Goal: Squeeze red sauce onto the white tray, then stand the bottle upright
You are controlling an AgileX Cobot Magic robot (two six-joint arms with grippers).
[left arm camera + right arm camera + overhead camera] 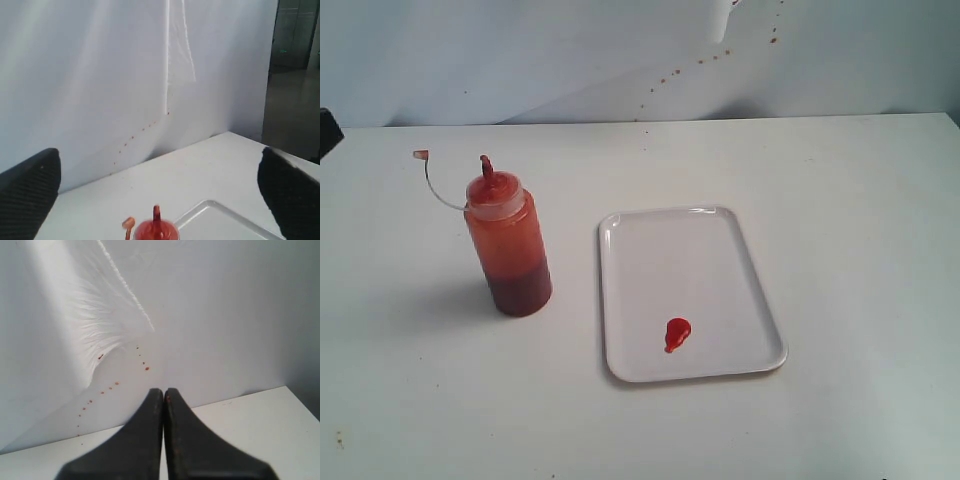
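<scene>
Standing upright on the table (840,200), the bottle (508,245) sits to the left of the white tray (670,250), apart from it. Its nozzle points up and its small cap (420,154) dangles on a tether. A small teardrop of red sauce (677,333) lies on the tray toward its nearer end. The left gripper (160,195) is spread wide and holds nothing, with the bottle's top showing beyond its fingers. The right gripper (164,400) is pressed together and empty, facing a sauce-speckled backdrop (225,315). Both steps look done, and nothing appears left.
</scene>
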